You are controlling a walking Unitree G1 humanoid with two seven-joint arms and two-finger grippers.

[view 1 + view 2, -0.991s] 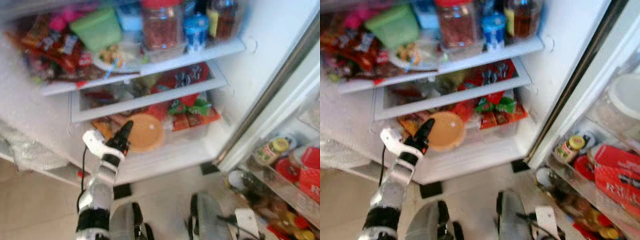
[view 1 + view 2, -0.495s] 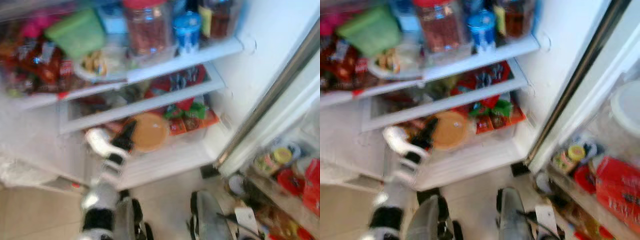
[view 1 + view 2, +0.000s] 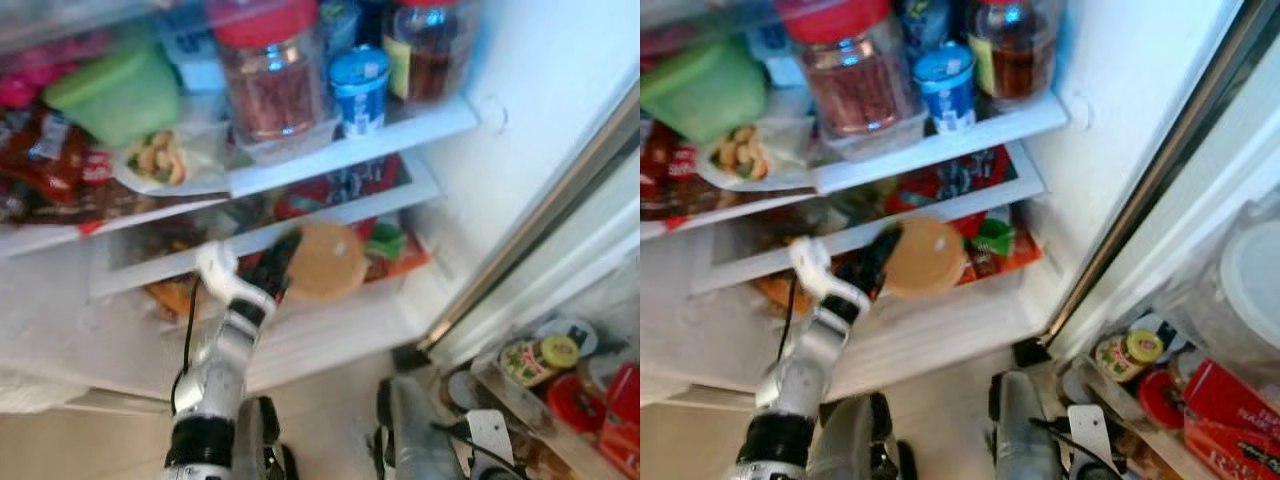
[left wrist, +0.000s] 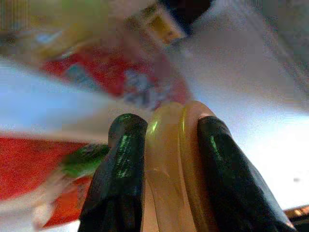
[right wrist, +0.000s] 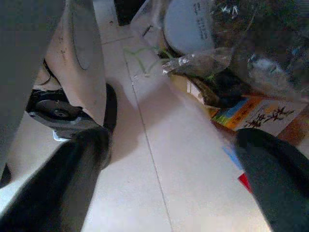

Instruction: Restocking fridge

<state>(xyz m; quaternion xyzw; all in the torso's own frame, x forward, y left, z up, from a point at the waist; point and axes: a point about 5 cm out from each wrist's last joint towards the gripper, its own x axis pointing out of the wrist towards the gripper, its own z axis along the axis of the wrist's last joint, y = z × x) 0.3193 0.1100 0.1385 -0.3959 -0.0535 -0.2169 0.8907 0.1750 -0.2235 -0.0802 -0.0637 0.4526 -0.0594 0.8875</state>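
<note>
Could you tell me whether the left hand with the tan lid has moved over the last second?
Yes. The left hand has carried the tan lid rightward at about the same height, to the lower shelf rail.

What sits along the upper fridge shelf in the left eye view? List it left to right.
Red snack packets → green container → plate of food → red-lidded jar → blue cup → dark jar with a yellow label.

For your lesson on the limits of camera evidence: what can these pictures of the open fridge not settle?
- Round tan container: contents unseen; left wrist view shows its edge between the left gripper's fingers.
- Red-lidded glass jar: lid cut off by right eye view's top edge.
- Red packets in left wrist view: print blurred.
- Small yellow-lidded jar: label too small.
</note>
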